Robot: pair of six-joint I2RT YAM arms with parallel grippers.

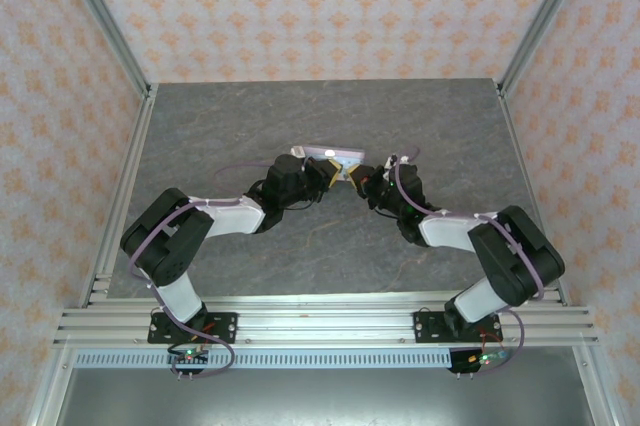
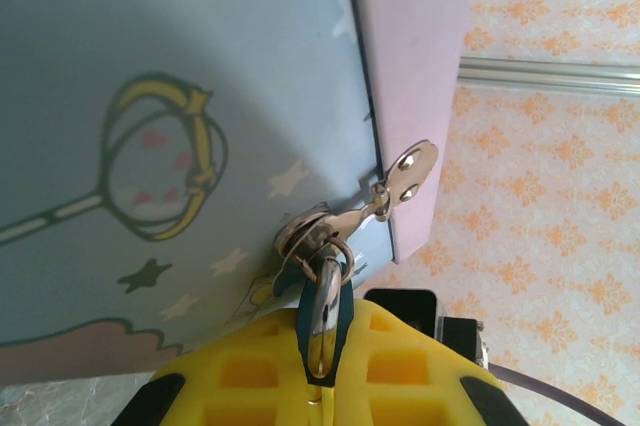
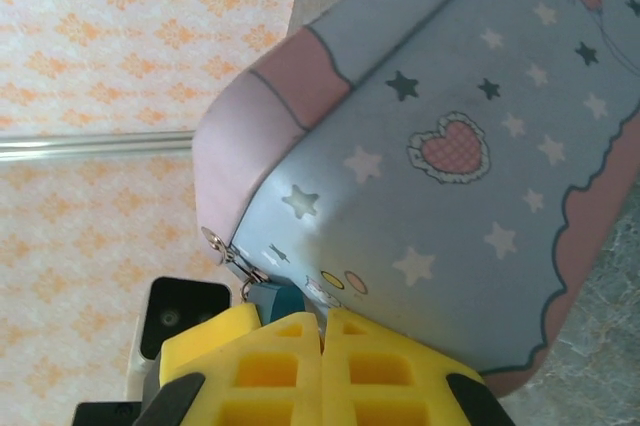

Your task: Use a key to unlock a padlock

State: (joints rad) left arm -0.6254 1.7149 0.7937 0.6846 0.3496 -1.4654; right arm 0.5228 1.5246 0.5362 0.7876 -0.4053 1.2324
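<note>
Apparently to steady it for the key, the left gripper (image 2: 322, 358) pinches the padlock (image 2: 322, 314), hanging at six o'clock beneath the clasp (image 2: 405, 176) of the tin (image 2: 150, 56); the right gripper (image 3: 322, 324) is closed tight beside it.

The padlock (image 3: 277, 298) hangs off the tin (image 3: 430, 166), beside the right pincer (image 3: 322, 331).

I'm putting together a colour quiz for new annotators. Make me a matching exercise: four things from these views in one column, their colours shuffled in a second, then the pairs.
Things:
1. padlock
2. tin's lid edge
3. hasp
4. table

Colours:
A. grey
B. pink
C. teal
D. silvery

Pairs: 1-C, 2-B, 3-D, 4-A
</note>
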